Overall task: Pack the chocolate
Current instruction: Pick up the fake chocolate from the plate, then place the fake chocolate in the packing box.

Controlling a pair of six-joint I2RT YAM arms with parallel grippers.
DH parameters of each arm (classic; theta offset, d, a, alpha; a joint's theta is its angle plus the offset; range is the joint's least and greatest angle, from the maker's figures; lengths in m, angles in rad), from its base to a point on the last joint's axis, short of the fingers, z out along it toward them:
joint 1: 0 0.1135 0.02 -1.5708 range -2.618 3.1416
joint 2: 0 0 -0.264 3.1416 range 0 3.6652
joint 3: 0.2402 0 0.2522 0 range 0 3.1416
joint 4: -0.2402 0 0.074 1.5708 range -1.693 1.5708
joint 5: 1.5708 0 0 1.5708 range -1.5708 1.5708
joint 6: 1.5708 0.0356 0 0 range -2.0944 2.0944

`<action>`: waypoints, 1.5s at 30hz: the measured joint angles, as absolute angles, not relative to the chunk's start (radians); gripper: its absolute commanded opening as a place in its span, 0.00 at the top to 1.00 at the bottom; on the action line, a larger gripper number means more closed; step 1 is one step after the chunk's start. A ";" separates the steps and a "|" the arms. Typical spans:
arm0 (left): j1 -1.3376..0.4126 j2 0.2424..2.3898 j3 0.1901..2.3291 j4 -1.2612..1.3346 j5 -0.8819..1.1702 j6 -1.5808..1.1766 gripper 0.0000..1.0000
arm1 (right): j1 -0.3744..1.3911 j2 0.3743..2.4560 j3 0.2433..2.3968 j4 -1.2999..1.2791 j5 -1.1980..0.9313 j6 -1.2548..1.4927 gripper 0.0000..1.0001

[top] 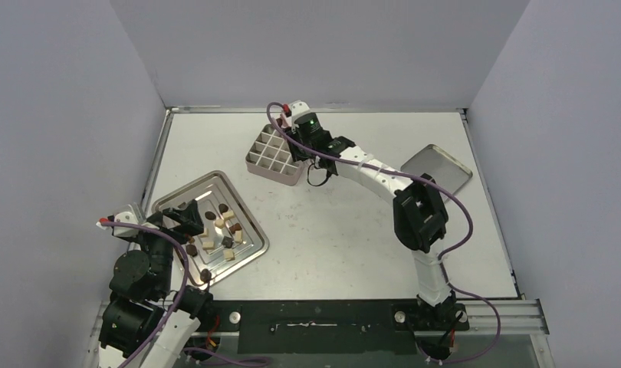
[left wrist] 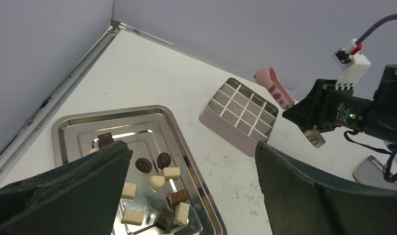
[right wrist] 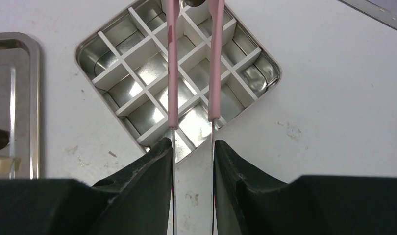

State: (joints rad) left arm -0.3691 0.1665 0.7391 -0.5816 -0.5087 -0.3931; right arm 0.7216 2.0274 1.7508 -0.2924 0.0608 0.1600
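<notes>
Several small dark, tan and cream chocolates (top: 215, 226) lie in a silver stepped tray (top: 255, 230) at the front left. They also show in the left wrist view (left wrist: 157, 181). My left gripper (top: 186, 218) hangs open and empty just above them (left wrist: 191, 147). My right gripper (top: 298, 144) is shut on pink tongs (right wrist: 172, 73) over the square gridded tin (top: 273, 157). The tongs' pink end is above a far cell, cut off by the frame edge. The tin's visible cells (right wrist: 137, 73) look empty.
The tin's lid (top: 438, 170) lies at the right of the table, near the wall. The tray's rim (left wrist: 69, 125) is close to the left wall. Purple cables trail along both arms.
</notes>
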 measured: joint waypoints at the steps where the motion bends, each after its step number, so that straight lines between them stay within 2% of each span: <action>1: -0.369 0.167 0.739 -0.581 -0.507 -0.393 0.03 | 0.717 2.052 1.766 -0.291 0.058 0.155 0.75; 21: -0.363 0.166 0.735 -0.582 -0.496 -0.393 0.03 | 0.699 2.296 1.985 -0.247 -0.024 0.124 0.71; 45: -0.358 0.165 0.735 -0.582 -0.496 -0.393 0.03 | 0.692 2.321 2.004 -0.256 0.001 0.120 0.59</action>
State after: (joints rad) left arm -0.3580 0.1654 0.7353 -0.5823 -0.4961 -0.3931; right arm 0.6922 2.3211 2.0045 -0.2562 0.0006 0.1204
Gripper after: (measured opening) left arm 0.973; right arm 0.414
